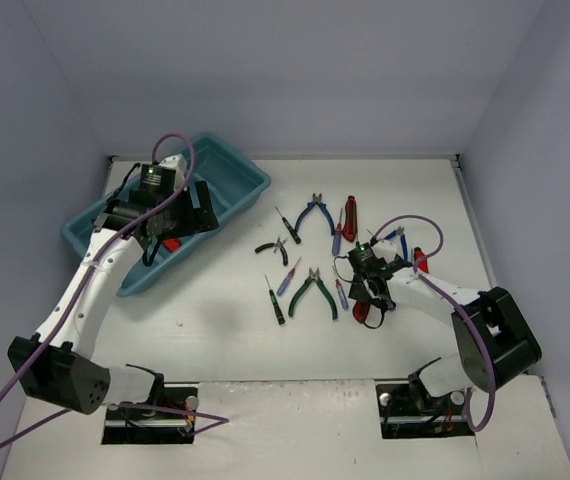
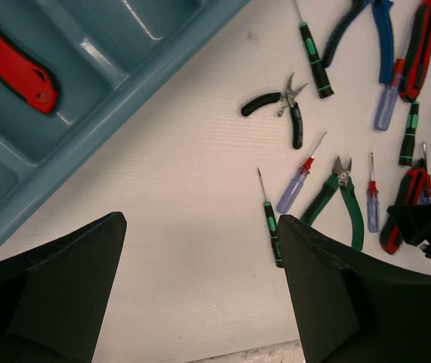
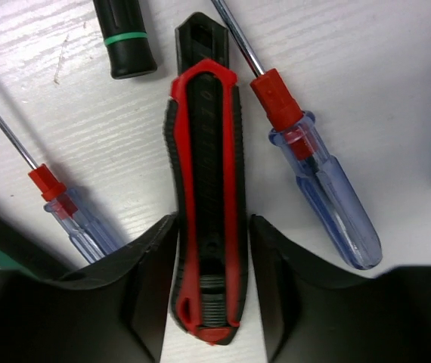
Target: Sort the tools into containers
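The teal tray (image 1: 235, 185) stands at the back left and holds a red-handled cutter (image 1: 170, 243), seen in one compartment in the left wrist view (image 2: 11, 64). My left gripper (image 1: 201, 205) is open and empty above the tray's near rim (image 2: 125, 98). Loose tools lie mid-table: green-handled pliers (image 1: 315, 292), black-handled pliers (image 1: 275, 247), blue-handled pliers (image 1: 315, 212) and thin screwdrivers. My right gripper (image 1: 373, 296) is low on the table, its open jaws (image 3: 212, 227) straddling a red-and-black cutter (image 3: 204, 151) that lies flat, with a thin gap on the right side.
Red-collared, clear-blue screwdrivers (image 3: 321, 189) (image 3: 72, 212) lie close on both sides of the straddled cutter, and a black-and-green handle (image 3: 125, 38) lies just beyond it. Another red cutter (image 1: 350, 217) lies further back. A green screwdriver (image 2: 272, 227) lies near my left gripper's right finger.
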